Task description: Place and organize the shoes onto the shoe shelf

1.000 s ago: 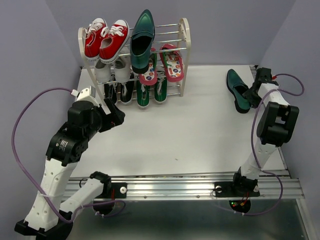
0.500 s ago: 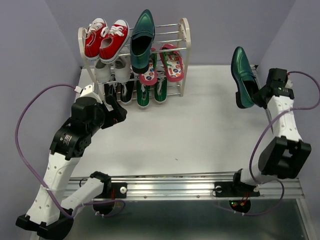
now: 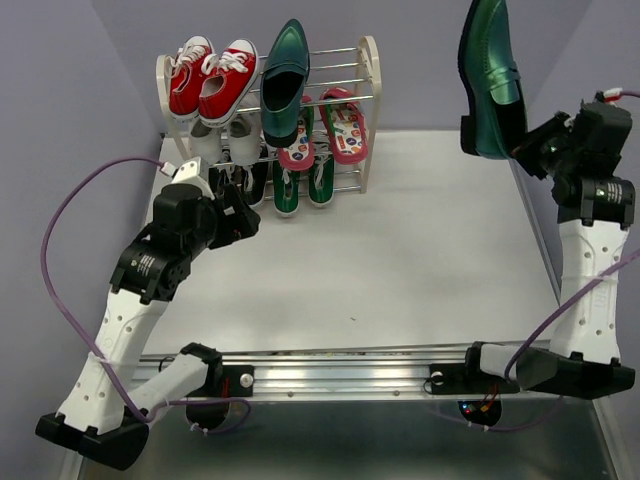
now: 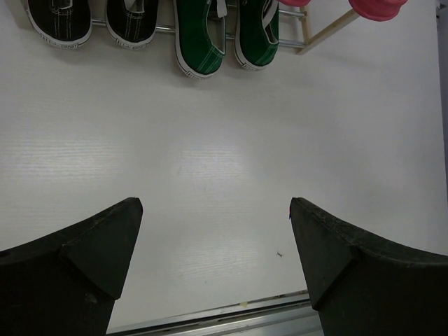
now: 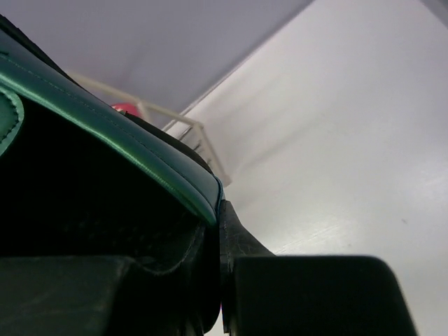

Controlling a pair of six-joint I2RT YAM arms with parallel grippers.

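Jaws on my right gripper are clamping the heel end of a dark green loafer, and the shoe's glossy rim is pressing against one finger in the right wrist view. I am holding that loafer in the air above the far right corner of the table. Its long axis is running nearly upright, toe pointing up and away from me, heel down at my fingers.

My left gripper is hanging with its jaws spread wide, gripping nothing, over the left part of the table just in front of the shoe shelf. The shelf is standing along the far edge toward the left corner. The second loafer is lying on the top tier beside red sneakers, toe toward the far edge. On the middle tier flip-flops are sitting. On the bottom tier green sneakers are sitting beside black sneakers.
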